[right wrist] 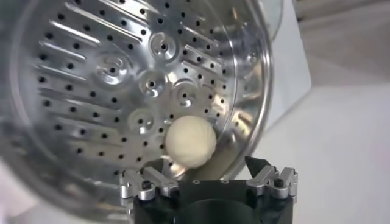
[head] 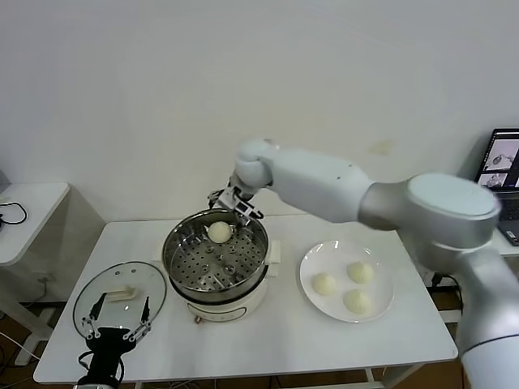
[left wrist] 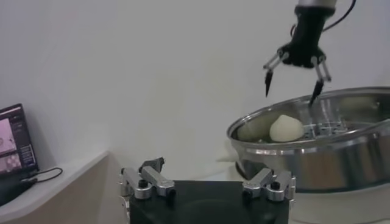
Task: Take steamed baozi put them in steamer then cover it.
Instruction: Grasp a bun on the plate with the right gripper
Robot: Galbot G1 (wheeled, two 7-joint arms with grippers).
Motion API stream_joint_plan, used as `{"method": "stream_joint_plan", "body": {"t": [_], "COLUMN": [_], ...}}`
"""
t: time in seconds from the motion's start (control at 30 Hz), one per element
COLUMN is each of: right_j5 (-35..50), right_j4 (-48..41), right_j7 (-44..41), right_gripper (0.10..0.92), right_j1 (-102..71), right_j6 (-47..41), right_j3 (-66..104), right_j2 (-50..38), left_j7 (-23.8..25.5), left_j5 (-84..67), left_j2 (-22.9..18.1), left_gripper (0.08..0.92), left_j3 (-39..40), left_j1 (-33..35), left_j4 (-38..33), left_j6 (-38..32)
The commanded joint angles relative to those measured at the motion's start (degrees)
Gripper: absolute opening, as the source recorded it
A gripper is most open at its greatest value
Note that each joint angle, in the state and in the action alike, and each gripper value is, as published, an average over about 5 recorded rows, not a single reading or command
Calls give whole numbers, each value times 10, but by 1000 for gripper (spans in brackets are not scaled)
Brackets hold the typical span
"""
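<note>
I see one bun (head: 219,232) lying in steamer (head: 212,279), at far side of perforated floor, clear of fingers. Right gripper (head: 233,204) hangs just above it over far rim, jaws spread wide, holding nothing. Three buns (head: 324,283) sit on plate (head: 310,263), to right of steamer on table (head: 284,340). Lid (head: 93,290) lies flat on table left of steamer, handle up. Left gripper (head: 120,319) held high at near edge by lid, jaws wide apart, empty. Laptop (head: 501,162) at far right.
</note>
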Motion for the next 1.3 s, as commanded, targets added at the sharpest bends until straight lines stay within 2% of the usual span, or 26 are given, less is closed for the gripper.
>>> {"method": "stream_joint_plan", "body": {"t": [0.03, 0.43, 0.57, 0.83, 1.3], "right_j5": [75, 64, 43, -3, -71], "right_j4": [140, 263, 274, 244, 131], "right_j7": [-29, -44, -34, -37, -46], "right_gripper": [823, 823, 823, 823, 823], "right_j1": [46, -4, -68, -195, -296], "right_j6": [-113, -228, -239, -235, -213], "right_j3": [-9, 19, 39, 117, 159], "right_j2": [-139, -386, -429, -411, -286], "left_j7": [1, 3, 3, 6, 6], "left_j5": [2, 0, -1, 0, -1], "left_j2": [0, 14, 21, 22, 22], "left_gripper": [823, 823, 823, 823, 823], "left_j3": [1, 0, 1, -1, -9], "left_j1": [0, 2, 0, -5, -3], "left_j4": [-7, -16, -15, -14, -5], "left_j6": [2, 5, 5, 13, 14]}}
